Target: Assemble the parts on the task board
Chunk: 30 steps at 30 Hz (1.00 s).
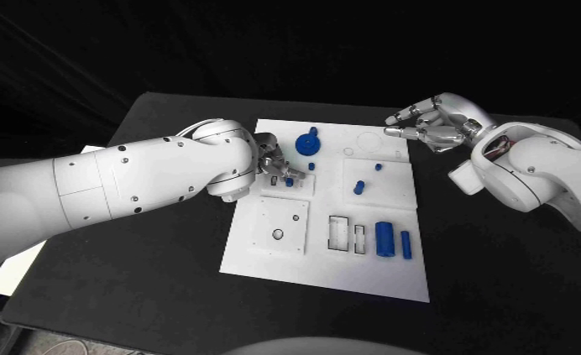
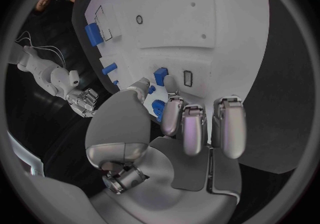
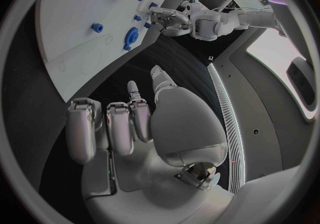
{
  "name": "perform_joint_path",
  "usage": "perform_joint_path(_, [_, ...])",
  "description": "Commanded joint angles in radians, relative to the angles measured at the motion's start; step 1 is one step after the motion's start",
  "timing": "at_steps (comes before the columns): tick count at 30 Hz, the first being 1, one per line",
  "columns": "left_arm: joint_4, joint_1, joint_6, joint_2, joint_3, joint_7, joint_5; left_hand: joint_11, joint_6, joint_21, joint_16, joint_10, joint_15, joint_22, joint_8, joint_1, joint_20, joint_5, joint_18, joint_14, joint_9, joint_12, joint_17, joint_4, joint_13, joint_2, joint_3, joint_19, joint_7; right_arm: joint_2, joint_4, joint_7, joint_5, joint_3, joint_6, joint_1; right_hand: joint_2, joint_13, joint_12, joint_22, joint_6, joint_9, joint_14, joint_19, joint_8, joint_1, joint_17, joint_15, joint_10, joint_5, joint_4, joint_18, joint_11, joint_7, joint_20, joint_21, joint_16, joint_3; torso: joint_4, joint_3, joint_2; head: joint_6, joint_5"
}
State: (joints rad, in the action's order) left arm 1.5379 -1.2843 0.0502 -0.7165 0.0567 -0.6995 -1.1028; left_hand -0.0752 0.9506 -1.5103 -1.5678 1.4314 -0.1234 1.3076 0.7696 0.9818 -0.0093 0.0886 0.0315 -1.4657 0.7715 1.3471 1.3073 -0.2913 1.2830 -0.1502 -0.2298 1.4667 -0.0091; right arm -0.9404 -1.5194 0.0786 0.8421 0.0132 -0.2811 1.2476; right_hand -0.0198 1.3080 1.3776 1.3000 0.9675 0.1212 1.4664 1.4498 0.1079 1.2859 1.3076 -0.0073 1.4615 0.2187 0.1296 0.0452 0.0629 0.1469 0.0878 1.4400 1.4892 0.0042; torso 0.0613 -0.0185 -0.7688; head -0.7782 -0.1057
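Black cloth hangs behind a black desk (image 1: pixel 145 288), and on it lies the white task board (image 1: pixel 279 258) with its blue parts. The left hand (image 1: pixel 271 166) is down at the board's far-left area, its fingers (image 2: pixel 193 128) bunched close around a small blue piece (image 2: pixel 160 76); whether they actually pinch it I cannot tell. The right hand (image 1: pixel 433 126) hovers off the board's far right corner, fingers loosely curled on nothing. A blue gear (image 1: pixel 309 145) stands just beside the left hand (easily knocked). If the left fingers tilt the piece, it may jam or skid across the smooth board.
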Motion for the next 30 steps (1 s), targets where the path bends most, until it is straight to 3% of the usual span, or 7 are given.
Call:
perform_joint_path(1, [0.008,0.000,0.011,0.001,-0.001,-0.074,0.009,0.000,0.006,-0.004,-0.003,0.007,-0.005,0.163,0.005,-0.001,-0.009,0.004,-0.010,-0.105,0.001,0.006,0.263,-0.001,0.000,0.013,0.005,0.073,-0.003,0.002,0.002,0.003,-0.001,0.000,0.007,-0.001,0.008,0.147,-0.006,-0.001,-0.005,0.001,0.071,-0.007,0.004,-0.002,0.121,-0.007,-0.005,-0.005,0.000,0.012,-0.001,0.000,0.002,-0.007,-0.004,-0.007,0.0006,0.0000,0.000,-0.001,0.001])
perform_joint_path(16, [0.010,0.000,0.014,-0.012,-0.005,-0.075,0.009,0.000,0.006,-0.002,-0.003,0.006,-0.005,0.159,0.005,0.000,-0.009,0.004,-0.009,-0.105,0.001,0.004,0.263,0.000,-0.002,0.016,0.007,0.071,-0.003,0.003,0.008,0.003,-0.001,0.000,0.009,-0.003,0.009,0.147,-0.006,-0.002,-0.005,0.002,0.071,-0.008,0.004,-0.003,0.121,-0.007,-0.005,-0.006,0.001,0.012,-0.001,0.000,0.002,-0.007,-0.005,-0.008,0.0002,0.0011,0.000,0.000,0.003])
perform_joint_path(19, [0.013,0.000,0.001,-0.019,-0.013,-0.070,0.014,0.001,0.000,0.007,-0.003,-0.002,-0.005,0.144,0.003,-0.001,-0.008,0.004,-0.006,-0.105,0.001,-0.006,0.263,0.000,-0.014,0.016,0.015,0.067,-0.001,0.004,0.009,0.003,-0.001,0.000,0.009,-0.004,0.009,0.147,-0.006,-0.002,-0.005,0.002,0.071,-0.008,0.004,-0.003,0.121,-0.007,-0.005,-0.006,0.001,0.012,-0.001,0.000,0.002,-0.007,-0.005,-0.008,-0.0002,0.0010,0.000,0.001,0.003])
perform_joint_path(25, [0.006,-0.006,-0.040,-0.039,-0.043,-0.041,0.078,0.018,-0.061,0.053,-0.003,-0.056,0.009,0.069,-0.019,0.015,0.002,0.007,0.009,-0.105,-0.005,-0.064,0.263,-0.001,-0.087,0.014,0.077,0.040,0.020,0.007,0.016,0.003,-0.003,0.000,0.010,-0.007,0.009,0.147,-0.006,-0.002,-0.005,0.002,0.071,-0.008,0.004,-0.003,0.121,-0.007,-0.005,-0.006,0.001,0.012,-0.001,0.000,0.002,-0.007,-0.005,-0.008,0.0000,0.0012,0.000,0.006,0.008])
perform_joint_path(30, [-0.042,-0.041,-0.134,-0.045,-0.061,-0.028,0.143,0.052,-0.139,0.068,-0.003,-0.095,0.038,0.048,-0.110,0.038,0.025,0.006,0.013,-0.105,-0.076,-0.100,0.263,-0.001,-0.136,0.027,0.123,0.032,0.062,0.010,0.020,0.003,-0.004,0.000,0.010,-0.009,0.010,0.147,-0.006,-0.002,-0.005,0.002,0.071,-0.008,0.004,-0.004,0.119,-0.007,-0.005,-0.006,0.002,0.012,-0.001,0.000,0.002,-0.007,-0.005,-0.009,-0.0013,0.0010,-0.001,0.009,0.009])
